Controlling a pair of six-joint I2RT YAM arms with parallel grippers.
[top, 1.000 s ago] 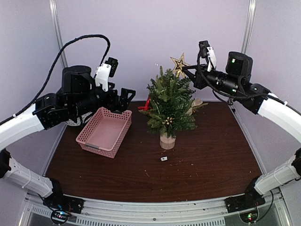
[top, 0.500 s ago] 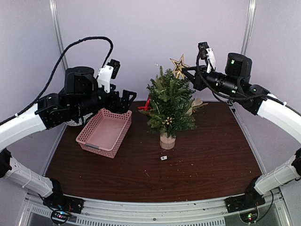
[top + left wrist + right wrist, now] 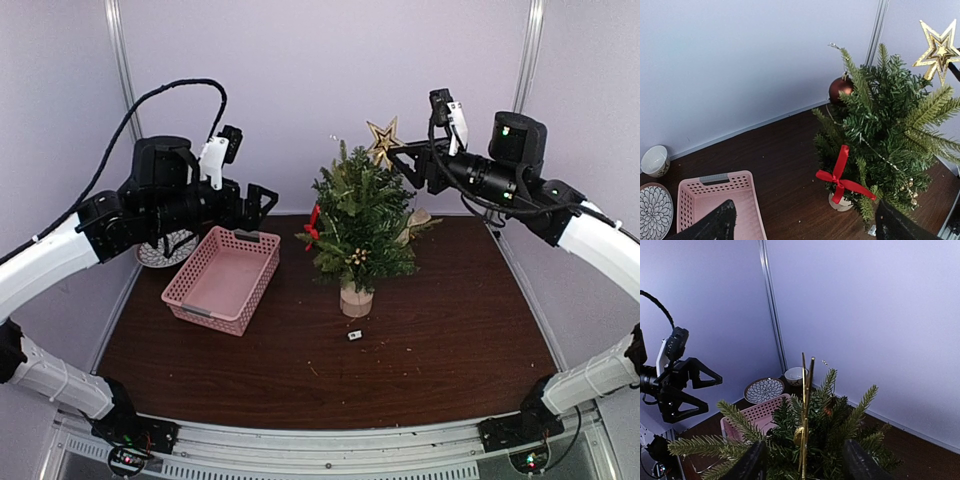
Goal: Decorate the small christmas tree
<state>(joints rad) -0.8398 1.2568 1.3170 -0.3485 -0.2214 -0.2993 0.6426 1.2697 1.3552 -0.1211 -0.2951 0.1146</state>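
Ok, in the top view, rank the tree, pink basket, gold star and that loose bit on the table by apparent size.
1. small christmas tree
2. pink basket; it looks close to the tree, whose top sits nearer the camera, so that order is unsure
3. gold star
4. pale loose bit, clearly the smallest

White left arm (image 3: 45, 262) and right arm (image 3: 600, 245), black joints, looping black cable (image 3: 150, 95).

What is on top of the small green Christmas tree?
A flat gold star, standing between the right end effector's open fingers. Needles of the tree hide how it is fixed.
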